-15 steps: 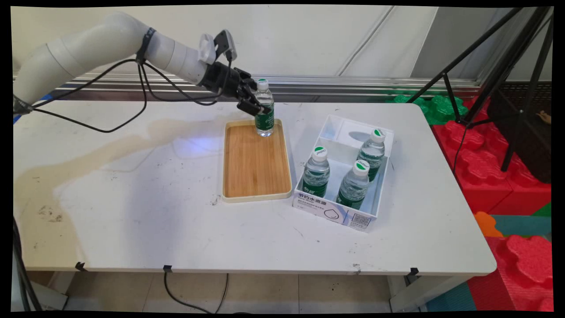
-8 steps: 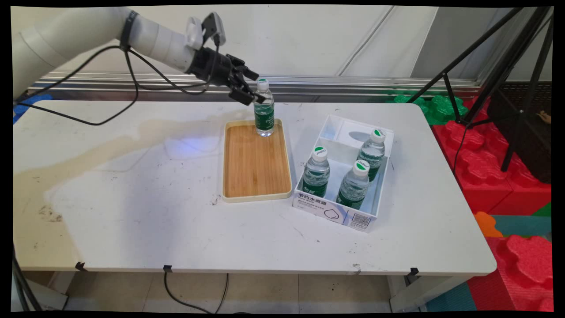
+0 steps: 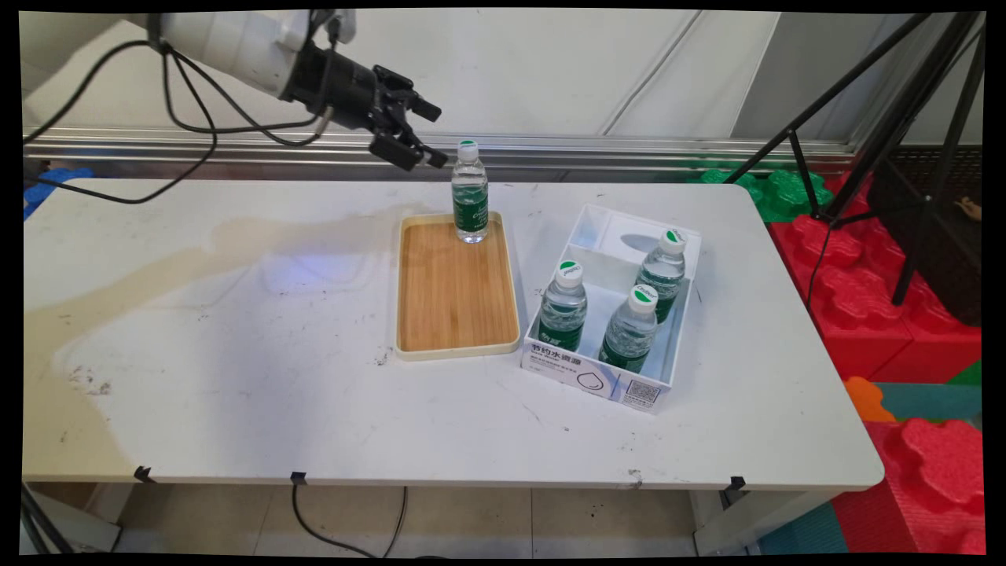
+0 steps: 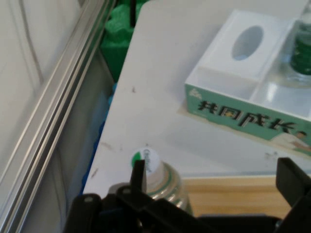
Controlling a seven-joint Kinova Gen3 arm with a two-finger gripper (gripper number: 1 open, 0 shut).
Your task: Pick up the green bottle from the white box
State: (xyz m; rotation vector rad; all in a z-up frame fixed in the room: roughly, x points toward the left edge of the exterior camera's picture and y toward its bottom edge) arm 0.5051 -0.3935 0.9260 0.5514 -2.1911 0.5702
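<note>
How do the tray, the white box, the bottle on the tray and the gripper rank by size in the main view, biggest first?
1. White box and tray: look about alike, so I won't rank them.
2. Gripper: looks bigger than the bottle, but it is raised and at a different distance, so unsure.
3. Bottle on the tray.

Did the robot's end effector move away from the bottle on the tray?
Yes. The end effector, open, has pulled up and left, off the bottle, which stands where it was on the wooden tray.
</note>
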